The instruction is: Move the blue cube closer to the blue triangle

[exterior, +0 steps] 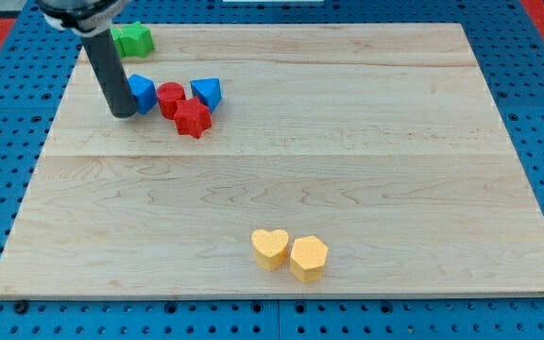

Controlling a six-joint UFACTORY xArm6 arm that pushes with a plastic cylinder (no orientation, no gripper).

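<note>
A wooden board point(348, 142) is seen on a blue perforated table point(536, 94), and most of it lies bare: the whole middle and the view's right side are open, so plenty of room for sliding is found there. The blocks are crowded into the view's upper left corner. A green block point(132, 39), its shape partly hidden by the rod, is set right at the board's top edge, with little margin behind it.

The blue cube point(142, 93) is placed just below the green block, toward the view's left of a tight cluster. A red cylinder point(169, 97) is set just beside the cube on the view's right, apparently touching it. A red star-like block point(194, 119) is pressed against the cylinder's lower right, and the blue triangle point(207, 92) is found just beyond the cylinder, touching or nearly touching both red blocks. The cube and the triangle are thus kept apart by the cylinder between them.

The dark rod is brought down from the view's top left, and my tip point(121, 111) is planted on the board at the cube's left face, touching it or very nearly so. Nothing is grasped; the rod has no jaws and only presses sideways.

Near the bottom edge, a yellow heart point(270, 247) and a yellow hexagon point(308, 257) are seen side by side, touching, well apart from everything else.
</note>
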